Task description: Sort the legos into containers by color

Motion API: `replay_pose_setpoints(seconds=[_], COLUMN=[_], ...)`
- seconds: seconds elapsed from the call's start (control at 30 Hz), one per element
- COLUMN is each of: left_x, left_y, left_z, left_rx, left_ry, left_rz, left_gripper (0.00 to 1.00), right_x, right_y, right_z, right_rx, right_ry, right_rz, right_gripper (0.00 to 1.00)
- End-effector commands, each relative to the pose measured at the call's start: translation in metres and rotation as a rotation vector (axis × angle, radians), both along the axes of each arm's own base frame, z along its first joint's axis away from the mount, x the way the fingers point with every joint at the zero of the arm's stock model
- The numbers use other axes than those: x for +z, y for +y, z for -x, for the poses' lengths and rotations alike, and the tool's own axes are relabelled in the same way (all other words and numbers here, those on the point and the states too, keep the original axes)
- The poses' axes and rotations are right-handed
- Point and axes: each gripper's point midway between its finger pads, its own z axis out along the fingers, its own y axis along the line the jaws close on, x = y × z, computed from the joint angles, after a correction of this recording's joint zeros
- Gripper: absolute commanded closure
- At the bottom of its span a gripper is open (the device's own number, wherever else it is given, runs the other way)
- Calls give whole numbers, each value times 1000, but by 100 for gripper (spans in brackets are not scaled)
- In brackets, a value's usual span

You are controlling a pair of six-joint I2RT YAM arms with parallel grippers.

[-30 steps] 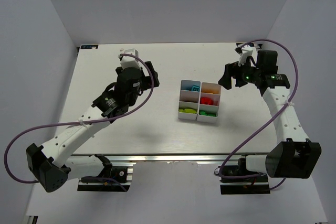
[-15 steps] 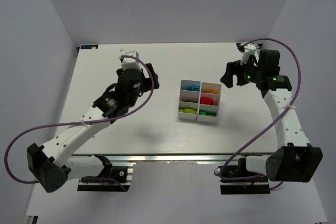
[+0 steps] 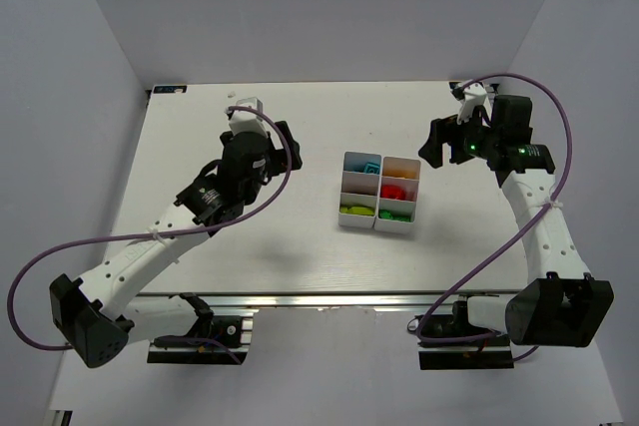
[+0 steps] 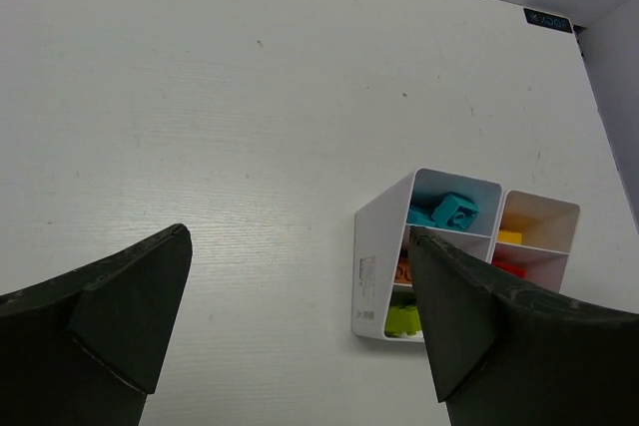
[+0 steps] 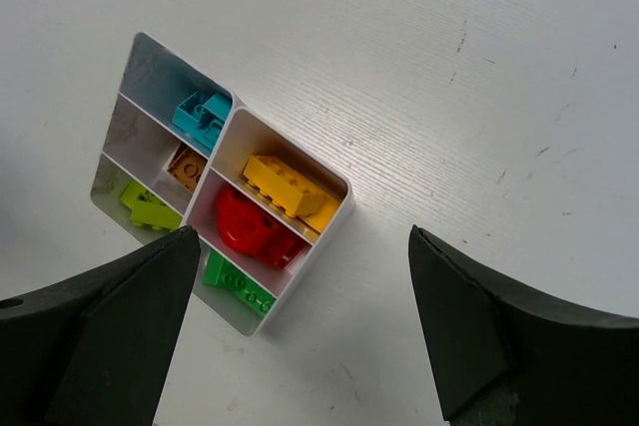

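Note:
The white six-bin container block [image 3: 379, 192] stands at the table's middle. It shows in the right wrist view [image 5: 334, 209] and the left wrist view [image 4: 374, 266] too. Its bins hold cyan [image 5: 203, 115], orange [image 5: 187, 166], lime green [image 5: 148, 209], yellow [image 5: 287, 185], red [image 5: 250, 227] and green [image 5: 236, 280] legos. My left gripper [image 3: 287, 142] is open and empty, raised left of the block. My right gripper [image 3: 433, 144] is open and empty, raised to the block's right and behind it. No loose legos show on the table.
The white table [image 3: 250, 246] has side walls left, right and behind. A small black tag [image 4: 548, 19] sits at the far table corner. Purple cables loop beside both arms.
The right arm has drawn back slightly to the right, away from the block. The left arm has barely shifted.

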Motion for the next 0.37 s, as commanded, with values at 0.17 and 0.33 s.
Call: replay_pose_setpoints(seconds=[0.17, 0.33], left_x=[6, 6], left_y=[8, 9], left_z=[5, 4], left_rx=[9, 9], left_ry=[-10, -10], left_rz=[12, 9], left_gripper=[2, 2], right_x=[14, 10], right_y=[2, 1], right_z=[-2, -2], right_rx=[7, -2], right_ry=[-55, -50], right_rz=[-17, -19], right_gripper=[11, 10])
